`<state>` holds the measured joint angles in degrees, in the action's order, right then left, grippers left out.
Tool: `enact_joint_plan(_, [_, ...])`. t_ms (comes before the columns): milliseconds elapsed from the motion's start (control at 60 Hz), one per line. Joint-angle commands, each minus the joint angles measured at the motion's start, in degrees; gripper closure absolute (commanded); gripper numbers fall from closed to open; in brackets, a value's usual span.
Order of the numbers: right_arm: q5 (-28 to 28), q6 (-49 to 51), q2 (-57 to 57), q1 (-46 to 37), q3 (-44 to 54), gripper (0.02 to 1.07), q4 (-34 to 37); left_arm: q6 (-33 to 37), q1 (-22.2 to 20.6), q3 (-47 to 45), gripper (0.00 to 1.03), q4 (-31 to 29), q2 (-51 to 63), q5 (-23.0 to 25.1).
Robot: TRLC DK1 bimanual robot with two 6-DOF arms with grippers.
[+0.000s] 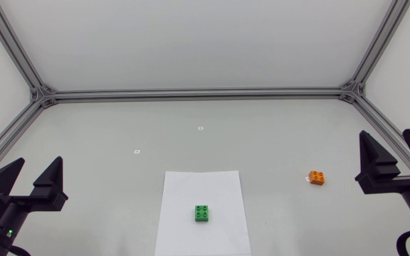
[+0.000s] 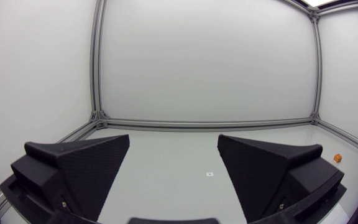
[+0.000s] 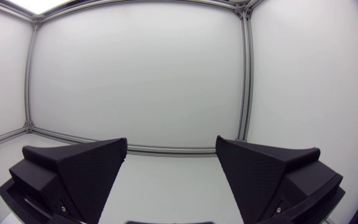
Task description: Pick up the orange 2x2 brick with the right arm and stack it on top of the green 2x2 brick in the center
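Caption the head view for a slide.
Green 2x2 brick on white sheet; orange 2x2 brick apart, nearer the open right gripper; left gripper open too.

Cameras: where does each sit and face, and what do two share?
Head view: above the table, looking down on green brick, orange brick; left pincer, right pincer at the sides.
Left wrist view: on the left arm, facing across the table; left pincer shows, open.
Right wrist view: on the right arm, facing across the table; right pincer shows, open.
Shared: head and left wrist both show the orange brick.
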<state>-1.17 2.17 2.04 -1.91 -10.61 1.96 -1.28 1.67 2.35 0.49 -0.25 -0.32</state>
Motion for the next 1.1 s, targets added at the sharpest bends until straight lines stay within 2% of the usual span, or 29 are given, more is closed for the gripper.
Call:
enact_joint_plan(0, [0.55,0.73,3.05,0.33,-3.45,0.06,0.77,0.75,0.09,-2.35,0.04,-0.84,-0.45,0.23])
enact_joint_plan(333, [0.47,-1.21,21.51,0.59,-15.84,0.06,5.87,0.75,0.09,-2.35,0.04,-0.84,-0.45,0.23])
enact_joint_plan(600, [-0.06,-5.16,41.37,0.59,-32.1,0.06,23.44,0.75,0.09,-2.35,0.04,-0.84,-0.45,0.23])
enact_joint_plan(750, [-2.96,-4.99,49.2,0.51,-39.4,0.06,32.32,0.75,0.09,-2.35,0.04,-0.84,-0.45,0.23])
enact_joint_plan(883, [-8.94,-2.79,54.65,-1.95,-42.74,0.06,37.51,0.75,0.09,-2.35,0.04,-0.84,-0.45,0.23])
enact_joint_plan(1083, [-8.85,-4.28,65.19,-3.54,-48.1,0.06,45.07,0.75,0.09,-2.35,0.04,-0.84,-0.45,0.23])
